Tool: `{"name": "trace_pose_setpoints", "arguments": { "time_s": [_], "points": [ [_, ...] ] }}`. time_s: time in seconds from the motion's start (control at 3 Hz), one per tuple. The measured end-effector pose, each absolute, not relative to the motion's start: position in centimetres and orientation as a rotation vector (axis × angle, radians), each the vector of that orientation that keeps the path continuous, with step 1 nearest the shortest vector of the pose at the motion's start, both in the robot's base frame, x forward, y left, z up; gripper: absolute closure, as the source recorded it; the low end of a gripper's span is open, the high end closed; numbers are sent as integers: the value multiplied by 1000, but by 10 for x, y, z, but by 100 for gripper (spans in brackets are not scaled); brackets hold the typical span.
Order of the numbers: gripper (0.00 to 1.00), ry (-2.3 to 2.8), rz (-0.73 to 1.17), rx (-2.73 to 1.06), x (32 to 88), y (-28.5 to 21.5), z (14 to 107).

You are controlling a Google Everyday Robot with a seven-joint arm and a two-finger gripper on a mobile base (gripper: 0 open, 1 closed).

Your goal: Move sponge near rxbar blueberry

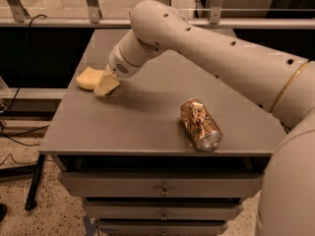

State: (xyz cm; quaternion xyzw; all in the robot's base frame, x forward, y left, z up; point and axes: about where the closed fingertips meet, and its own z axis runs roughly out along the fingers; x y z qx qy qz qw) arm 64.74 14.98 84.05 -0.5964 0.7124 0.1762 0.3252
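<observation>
Gripper at the sponge, one can lying by

We can read no brand or words: the gold-brown can's (pixel 199 123) print is too blurred for us. The gripper (pixel 106 85) sits low over the grey table (pixel 142 127), at the right edge of the sponge (pixel 87 77), overlapping it from where we look. Its jaws are still apart, but we cannot tell whether it touches the foam. The sponge lies flat near the table's left edge as we see it, well apart from the can, which rests on its side near the front right. We count one sponge, one can and one white arm (pixel 221 48), with stacked drawers (pixel 162 186) under the tabletop.
</observation>
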Motion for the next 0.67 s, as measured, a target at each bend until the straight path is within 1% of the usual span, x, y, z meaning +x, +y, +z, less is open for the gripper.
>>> {"name": "trace_pose_setpoints", "arguments": {
  "time_s": [0.33, 0.67],
  "points": [
    [64, 1881, 489, -1535, 649, 150, 842],
    [88, 1874, 448, -1458, 651, 125, 866]
  ]
}}
